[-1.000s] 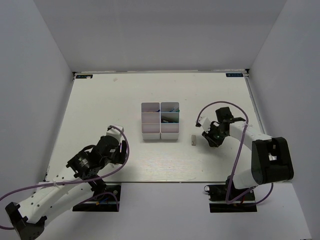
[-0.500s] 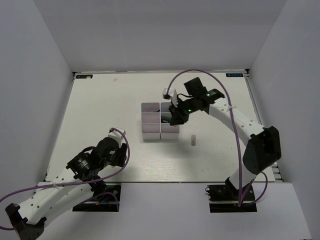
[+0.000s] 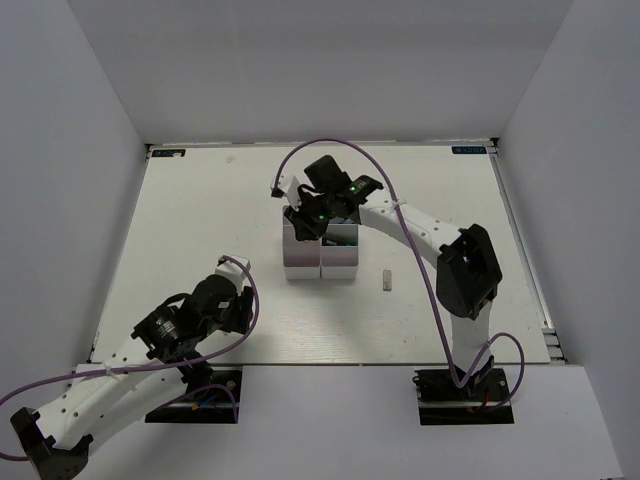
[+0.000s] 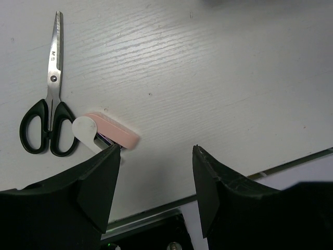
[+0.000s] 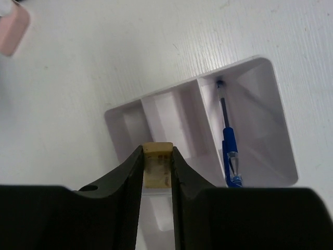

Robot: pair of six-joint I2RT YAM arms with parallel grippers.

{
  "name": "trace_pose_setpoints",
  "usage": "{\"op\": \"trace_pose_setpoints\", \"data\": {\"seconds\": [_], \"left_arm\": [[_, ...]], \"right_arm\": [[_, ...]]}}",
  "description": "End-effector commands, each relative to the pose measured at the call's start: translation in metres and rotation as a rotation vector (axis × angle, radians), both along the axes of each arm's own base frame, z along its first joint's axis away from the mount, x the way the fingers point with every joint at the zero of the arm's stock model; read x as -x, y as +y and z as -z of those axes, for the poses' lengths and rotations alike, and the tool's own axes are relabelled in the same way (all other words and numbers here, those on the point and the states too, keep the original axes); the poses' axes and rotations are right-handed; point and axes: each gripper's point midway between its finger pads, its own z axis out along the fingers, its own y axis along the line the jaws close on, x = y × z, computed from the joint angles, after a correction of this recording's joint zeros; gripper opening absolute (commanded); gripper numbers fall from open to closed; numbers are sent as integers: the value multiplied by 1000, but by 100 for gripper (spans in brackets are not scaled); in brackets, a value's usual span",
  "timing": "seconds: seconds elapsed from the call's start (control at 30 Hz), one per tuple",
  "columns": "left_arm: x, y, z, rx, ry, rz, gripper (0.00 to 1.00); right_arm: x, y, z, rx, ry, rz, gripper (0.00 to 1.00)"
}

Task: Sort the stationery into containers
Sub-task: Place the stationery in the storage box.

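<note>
The small tan rectangular block (image 5: 157, 169) is held clamped in the right gripper (image 5: 156, 152), directly over the white plastic six-bin block (image 5: 257, 104); a bare compartment is seen straight beneath it.

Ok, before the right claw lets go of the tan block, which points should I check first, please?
1. Tan block clamped firmly in the right claw: ok.
2. Right claw above the bins: ok.
3. Block lined up over one single compartment, not over a dividing wall: cannot tell.
4. Blue pen lies in a compartment to the side, not under the block: ok.
5. Left claw open, holding nothing, low beside the pink piece and far from the bins: ok.
6. All stationery sorted: not ok, the grey stick and the pink piece lie outside the bins.
</note>
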Motion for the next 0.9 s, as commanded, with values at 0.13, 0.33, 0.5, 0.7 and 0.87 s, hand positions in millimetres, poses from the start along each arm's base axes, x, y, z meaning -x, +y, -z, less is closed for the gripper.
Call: {"op": "trace_pose_setpoints", "data": {"seconds": [0.13, 0.33, 0.5, 0.7, 0.87], "left_arm": [[-2, 2, 2, -5, -6, -12, 68], [-2, 2, 2, -1, -7, -9, 68], [-2, 1, 1, 4, -11, -8, 68], [-6, 5, -1, -4, -27, -39, 27], [-11, 14, -1, -28, -43, -107, 2]], "right_arm": [[-23, -7, 7, 78, -147, 42, 18], [-17, -7, 3, 79, -156, 33, 46], [-8, -6, -7, 69, -147, 27, 47], [13, -29, -42, 20, -109, 156, 0], [13, -105, -59, -22, -146, 554, 0]]}}
